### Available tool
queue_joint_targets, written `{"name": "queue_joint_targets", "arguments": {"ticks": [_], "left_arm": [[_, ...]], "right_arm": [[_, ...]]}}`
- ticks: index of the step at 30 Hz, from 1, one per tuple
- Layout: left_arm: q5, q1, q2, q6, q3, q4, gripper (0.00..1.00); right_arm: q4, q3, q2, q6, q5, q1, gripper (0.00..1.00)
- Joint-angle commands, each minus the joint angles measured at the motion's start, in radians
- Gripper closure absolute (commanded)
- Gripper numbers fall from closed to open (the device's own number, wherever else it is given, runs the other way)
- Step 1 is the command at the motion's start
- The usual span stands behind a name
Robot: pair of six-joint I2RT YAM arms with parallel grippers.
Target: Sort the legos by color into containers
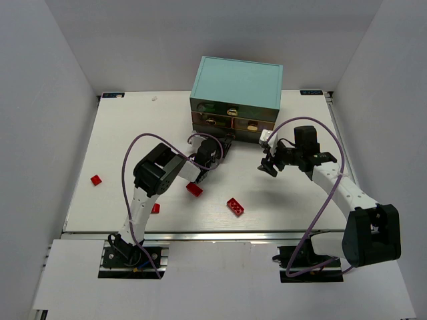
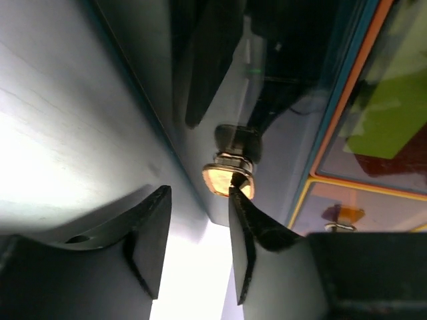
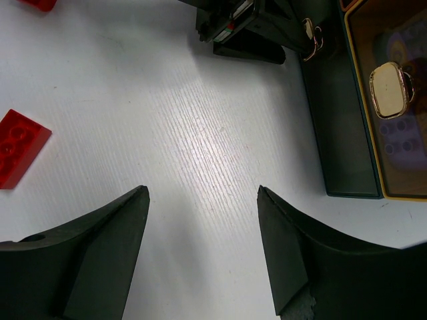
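Observation:
The cabinet (image 1: pixel 235 81) with a light teal top stands at the back, its drawers facing me. My left gripper (image 1: pixel 215 155) is open at the wide bottom drawer. In the left wrist view the gripper (image 2: pixel 198 193) has the cream knob (image 2: pixel 228 180) just past its right fingertip, not between the jaws. My right gripper (image 1: pixel 270 167) is open and empty over bare table, as its wrist view (image 3: pixel 201 193) shows. Red legos lie on the table (image 1: pixel 194 189), (image 1: pixel 235 207), (image 1: pixel 96 180). A purple lego (image 3: pixel 400 137) lies inside a yellow-edged drawer.
A fourth red lego (image 1: pixel 155 208) lies by the left arm. A yellow-green lego (image 2: pixel 387 127) and a red one (image 2: pixel 393 163) show through a drawer front. A red lego (image 3: pixel 20 157) lies left of my right gripper. White walls enclose the table.

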State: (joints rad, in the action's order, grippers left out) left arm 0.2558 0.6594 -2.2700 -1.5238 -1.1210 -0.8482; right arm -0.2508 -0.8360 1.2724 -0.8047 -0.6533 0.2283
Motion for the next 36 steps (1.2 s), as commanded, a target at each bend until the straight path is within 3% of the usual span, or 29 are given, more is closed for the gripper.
{"name": "queue_joint_targets", "arguments": {"ticks": [1, 5, 13, 22, 28, 36], "left_arm": [[0.046, -0.001, 0.003, -0.025, -0.02, -0.127, 0.52], [0.054, -0.001, -0.002, -0.038, -0.002, -0.186, 0.56], [0.063, -0.001, -0.006, -0.045, 0.012, -0.187, 0.39], [0.057, -0.011, -0.029, -0.047, -0.054, -0.112, 0.38], [0.045, -0.011, -0.043, -0.049, -0.065, -0.081, 0.43], [0.042, -0.02, -0.062, -0.058, -0.059, -0.138, 0.69]], "right_arm": [[0.031, 0.003, -0.018, -0.022, 0.001, -0.004, 0.29], [0.031, 0.003, -0.01, -0.022, 0.001, -0.004, 0.28], [0.034, 0.002, -0.001, -0.025, 0.006, -0.004, 0.28], [0.031, -0.003, 0.001, -0.03, 0.015, -0.009, 0.29], [0.035, -0.006, 0.001, -0.027, 0.02, -0.009, 0.29], [0.03, -0.005, -0.004, -0.028, 0.018, -0.012, 0.28]]}}
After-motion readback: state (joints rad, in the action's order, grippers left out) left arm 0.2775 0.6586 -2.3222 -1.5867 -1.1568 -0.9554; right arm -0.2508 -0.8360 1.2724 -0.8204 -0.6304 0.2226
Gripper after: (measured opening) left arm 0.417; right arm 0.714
